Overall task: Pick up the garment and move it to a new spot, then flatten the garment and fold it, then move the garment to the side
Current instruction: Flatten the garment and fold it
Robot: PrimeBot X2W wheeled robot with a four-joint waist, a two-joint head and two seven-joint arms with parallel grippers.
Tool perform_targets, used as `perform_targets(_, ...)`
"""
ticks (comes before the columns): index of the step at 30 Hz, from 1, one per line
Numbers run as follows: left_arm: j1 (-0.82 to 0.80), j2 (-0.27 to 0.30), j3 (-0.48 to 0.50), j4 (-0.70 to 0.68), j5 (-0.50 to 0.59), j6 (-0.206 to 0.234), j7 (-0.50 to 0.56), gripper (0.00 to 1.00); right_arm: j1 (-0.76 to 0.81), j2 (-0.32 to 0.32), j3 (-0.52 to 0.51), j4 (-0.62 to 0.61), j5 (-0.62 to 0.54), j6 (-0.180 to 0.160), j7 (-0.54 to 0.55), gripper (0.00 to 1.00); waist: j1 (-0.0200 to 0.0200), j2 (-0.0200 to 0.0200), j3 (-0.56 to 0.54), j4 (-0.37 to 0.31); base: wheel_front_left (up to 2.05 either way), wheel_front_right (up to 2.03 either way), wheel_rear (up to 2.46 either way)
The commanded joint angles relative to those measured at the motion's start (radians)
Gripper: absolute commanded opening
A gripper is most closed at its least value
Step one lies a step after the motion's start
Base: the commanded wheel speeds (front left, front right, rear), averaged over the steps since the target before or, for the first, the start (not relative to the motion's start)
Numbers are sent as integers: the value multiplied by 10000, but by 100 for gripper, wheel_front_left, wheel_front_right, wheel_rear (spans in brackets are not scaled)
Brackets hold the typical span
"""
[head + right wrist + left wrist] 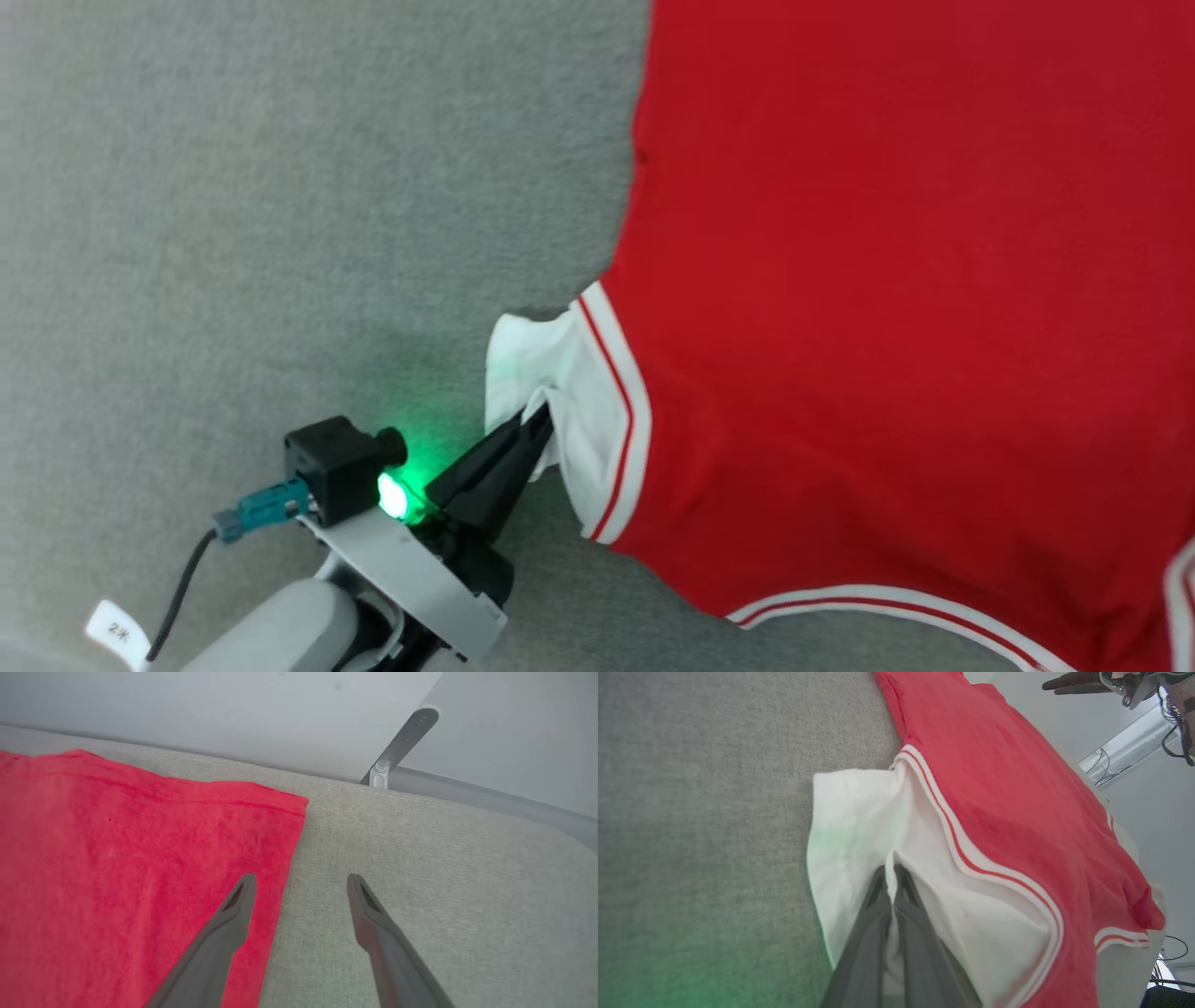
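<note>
1. The garment (887, 280) is a red shirt. It lies spread out on the grey worktop (233, 233) and takes up the right side of the head view.
2. Its white sleeve (560, 373) sticks out near the middle of that view, left of the red part.
3. The left end effector (537, 425) comes up from the lower left. Its two dark fingers are squeezed together on a fold of the white sleeve.
4. A green light (392, 495) glows on that wrist.
5. In the right wrist view, the right end effector (302, 879) has its fingers wide apart and holds nothing. One finger is over the garment's red edge, the other over bare worktop.
</note>
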Motion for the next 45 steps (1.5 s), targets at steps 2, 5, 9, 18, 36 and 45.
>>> perform_targets(2, -141, -87, -32, 369, 28, -67, 27, 0, -733, 184, -122, 925, -414, -11, -29, 100, 0, 0, 978, 977, 0, 0, 0)
perform_targets(5, -193, -78, -5, 503, 44, -122, -18, 0, -1249, 160, 24, 1805, -961, -11, 103, 100, 0, 0, 1151, 1094, 0, 0, 0)
perform_targets(9, -216, -58, 9, 535, 77, -130, -45, 0, -1657, 182, -136, 2733, -1544, -11, 80, 100, 0, 0, 1364, 1163, 0, 0, 0)
perform_targets(18, -338, -26, 29, 566, 114, -139, -69, 0, -1655, 754, -510, 4087, -1745, -1, -34, 0, 0, 0, 1318, 950, 0, 0, 0)
perform_targets(36, 167, -311, 775, 701, -21, -138, -638, 0, 1069, -166, 1364, 2676, 1202, -11, -1556, 0, 0, 0, -1678, -535, 0, 0, 0)
perform_targets(45, 1148, 209, 1021, 574, -320, 157, -556, 0, 5312, -1688, 1863, -838, 3653, -11, -1393, 0, 0, 0, -3196, -1710, 0, 0, 0)
